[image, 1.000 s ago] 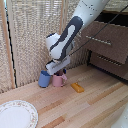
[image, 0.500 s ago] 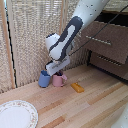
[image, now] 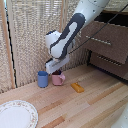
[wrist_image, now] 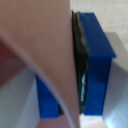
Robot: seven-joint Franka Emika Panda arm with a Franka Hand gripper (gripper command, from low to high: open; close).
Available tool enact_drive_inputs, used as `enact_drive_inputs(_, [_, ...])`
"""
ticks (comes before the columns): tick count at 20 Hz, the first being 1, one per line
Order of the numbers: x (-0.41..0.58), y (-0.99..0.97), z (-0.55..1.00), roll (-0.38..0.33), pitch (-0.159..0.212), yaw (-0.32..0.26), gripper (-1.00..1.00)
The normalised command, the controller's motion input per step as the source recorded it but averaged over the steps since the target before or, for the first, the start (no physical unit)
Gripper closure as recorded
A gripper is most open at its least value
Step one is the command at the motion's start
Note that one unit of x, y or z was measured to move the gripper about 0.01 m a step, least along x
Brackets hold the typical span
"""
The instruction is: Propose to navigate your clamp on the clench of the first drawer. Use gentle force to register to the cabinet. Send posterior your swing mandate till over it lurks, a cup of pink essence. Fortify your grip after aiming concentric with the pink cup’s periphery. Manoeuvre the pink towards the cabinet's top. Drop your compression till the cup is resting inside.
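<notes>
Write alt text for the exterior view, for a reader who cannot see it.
A white robot arm reaches down so its clamp sits on the pink cup, which stands on a wooden table next to a blue mug. An orange block and a patterned plate lie nearby; the cabinet stands at the exterior view's right.

Displacement is registering: the clamp (image: 56, 71) is starting to lift the pink cup (image: 58, 79), its rim pinched between the jaws.

arm bent low | clamp (image: 56, 71) — jaws closed on something pink
</notes>
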Motion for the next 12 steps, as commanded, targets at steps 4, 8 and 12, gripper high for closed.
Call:
enact_drive_inputs(4, [-0.13, -0.21, 0.59, 0.001, 0.13, -0.012, 1.0])
enact_drive_inputs(8, [-0.009, -0.21, 0.72, 0.084, 0.151, -0.068, 1.0])
enact_drive_inputs(12, [0.0, -0.14, 0.75, 0.124, 0.062, -0.185, 1.0])
